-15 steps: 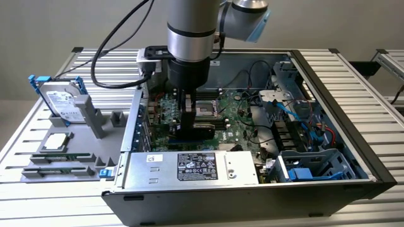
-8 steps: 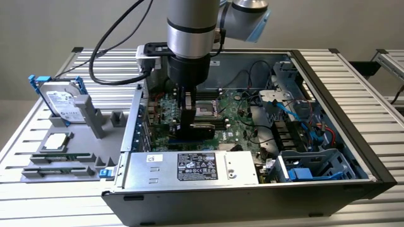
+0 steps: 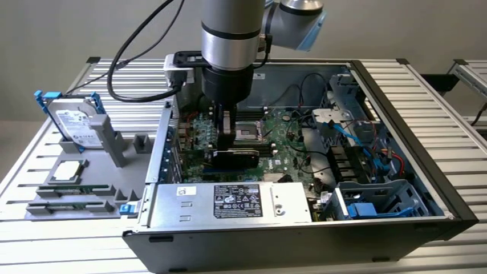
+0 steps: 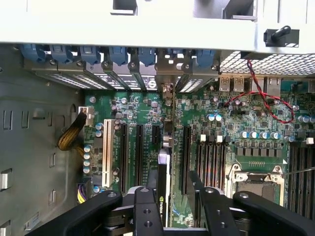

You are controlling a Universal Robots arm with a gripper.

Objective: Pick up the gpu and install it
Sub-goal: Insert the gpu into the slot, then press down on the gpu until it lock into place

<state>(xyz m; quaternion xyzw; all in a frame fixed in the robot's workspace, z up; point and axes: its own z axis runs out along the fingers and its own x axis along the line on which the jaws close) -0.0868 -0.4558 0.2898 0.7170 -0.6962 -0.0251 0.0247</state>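
The gpu (image 3: 234, 154) stands on edge over the green motherboard (image 3: 285, 140) inside the open computer case (image 3: 426, 171). In the wrist view its thin black top edge, the gpu (image 4: 163, 196), runs along an expansion slot towards the rear brackets. My gripper (image 3: 227, 140) hangs straight down onto it. The gripper (image 4: 177, 199) straddles the card with its jaws apart. One black finger (image 4: 145, 211) lies close against the card, while the other finger (image 4: 212, 211) stands clear of it with board showing between.
A hard drive with blue rails (image 3: 76, 121), a processor (image 3: 67, 170) and memory sticks (image 3: 72, 191) sit on a grey holder at the exterior view's left. The power supply (image 3: 228, 201) lies along the case's near edge in the exterior view. A processor socket (image 4: 253, 179) and red cable (image 4: 266, 98) lie beside the slots.
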